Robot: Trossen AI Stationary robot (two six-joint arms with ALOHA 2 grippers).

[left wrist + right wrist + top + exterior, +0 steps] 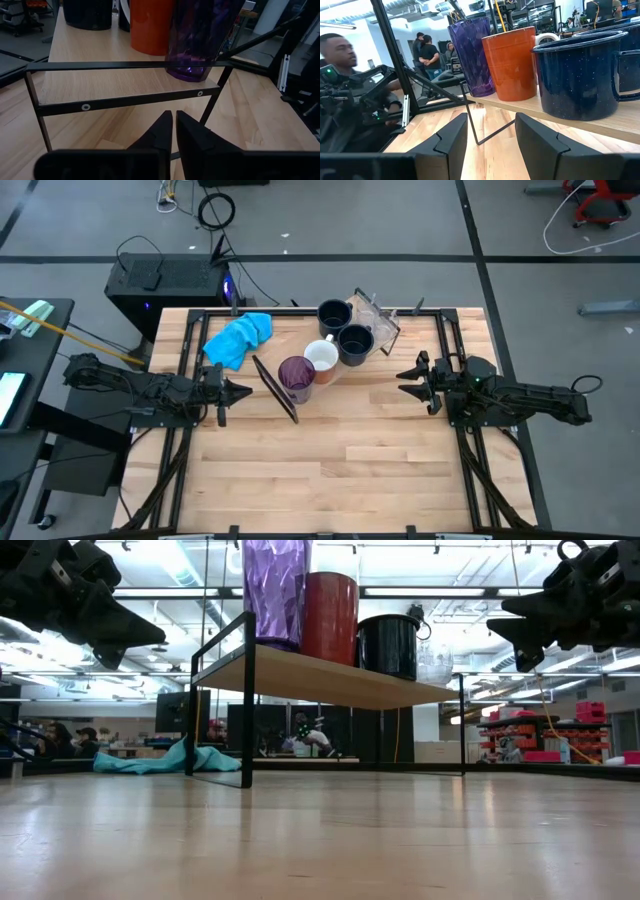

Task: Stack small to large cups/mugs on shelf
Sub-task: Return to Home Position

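The shelf (pixel 274 388) stands slantwise on the far middle of the table, its light board (pixel 330 680) on a thin black frame. On it stand, in a row, a purple tumbler (pixel 296 377), an orange-red mug with a white inside (pixel 322 358), two navy mugs (pixel 355 343) (pixel 334 315) and clear glasses (pixel 375 312). My left gripper (pixel 235 392) hovers shut to the left of the shelf's tumbler end, pointing at it (pixel 174 120). My right gripper (pixel 405 380) hovers open to the shelf's right (pixel 490 120). Both hang above the tabletop (pixel 150 640) (pixel 500 620).
A blue cloth (pixel 238 338) lies crumpled on the table left of the shelf, toward the far edge. Black frame rails (pixel 185 380) (pixel 455 370) run along both sides of the table. The near half is bare wood (pixel 330 470). People (pixel 427 50) stand in the room beyond.
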